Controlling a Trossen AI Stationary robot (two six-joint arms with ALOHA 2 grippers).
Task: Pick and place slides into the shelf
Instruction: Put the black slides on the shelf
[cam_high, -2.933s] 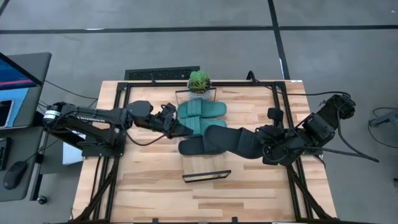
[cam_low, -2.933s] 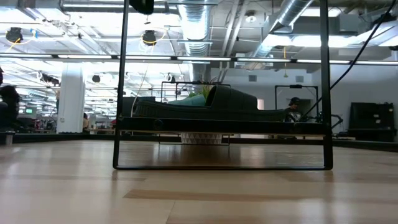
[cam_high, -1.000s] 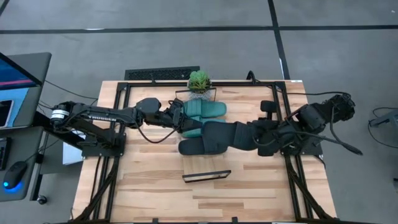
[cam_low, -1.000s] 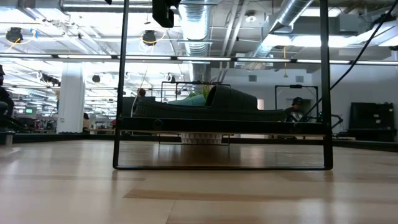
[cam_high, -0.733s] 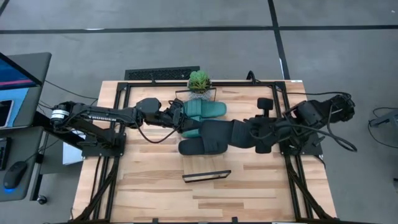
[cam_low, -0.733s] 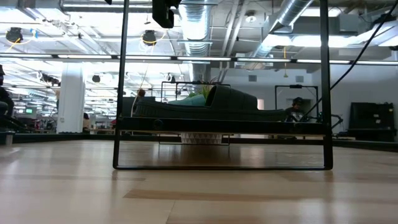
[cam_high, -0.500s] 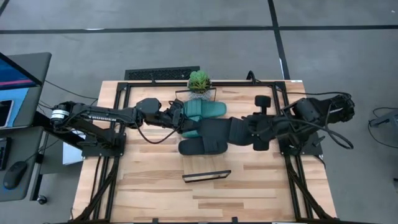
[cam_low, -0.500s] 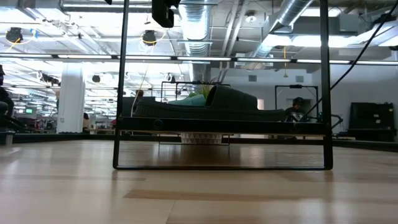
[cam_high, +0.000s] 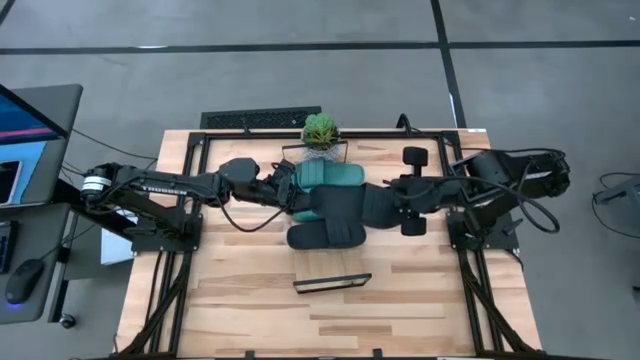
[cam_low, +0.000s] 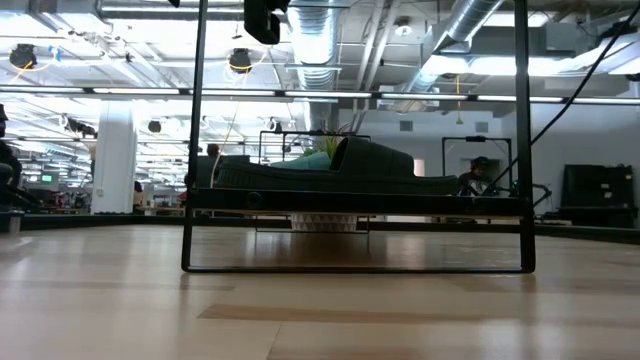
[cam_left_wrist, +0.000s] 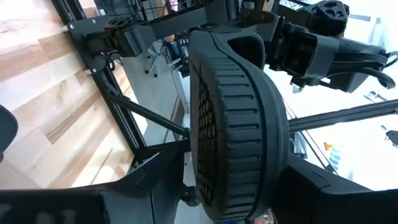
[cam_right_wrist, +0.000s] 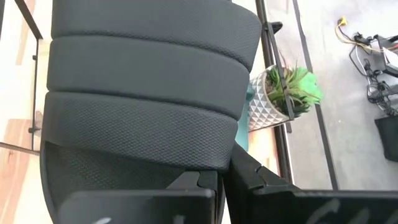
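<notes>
A black slide (cam_high: 345, 205) hangs high above the shelf (cam_high: 330, 262) with my right gripper (cam_high: 387, 206) shut on its right end. My left gripper (cam_high: 296, 196) points level at the slide's left end and stands open, its fingers on either side of that end (cam_left_wrist: 236, 205). The left wrist view shows the slide's ribbed sole (cam_left_wrist: 214, 124); the right wrist view shows its strap (cam_right_wrist: 149, 93). A second black slide (cam_high: 325, 237) lies flat on the shelf's top plank (cam_low: 350, 170). Teal slides (cam_high: 328, 177) lie on the plank farther back, partly under the held one. My left gripper has the held slide's left end between its fingers (cam_left_wrist: 124, 202); whether they touch it, I cannot tell. My right gripper has the black slide by its right end, beside the strap's edge (cam_right_wrist: 208, 167). It slants down from the table's right. Its own fingers (cam_right_wrist: 255, 180) hide the contact. The slide is lifted clear of the shelf, roughly level.
A potted plant (cam_high: 320, 130) stands at the shelf's far end. Black frame posts (cam_low: 197, 130) rise at the table's sides. The shelf's own wire frame (cam_high: 332, 282) stands at its near end. Bare tabletop (cam_high: 250, 300) lies toward the near edge.
My right gripper has swung toward the table's left and far edges, carrying the black slide clear of the shelf. The slide now covers more of the teal slides, and its left end has come up to my left gripper.
</notes>
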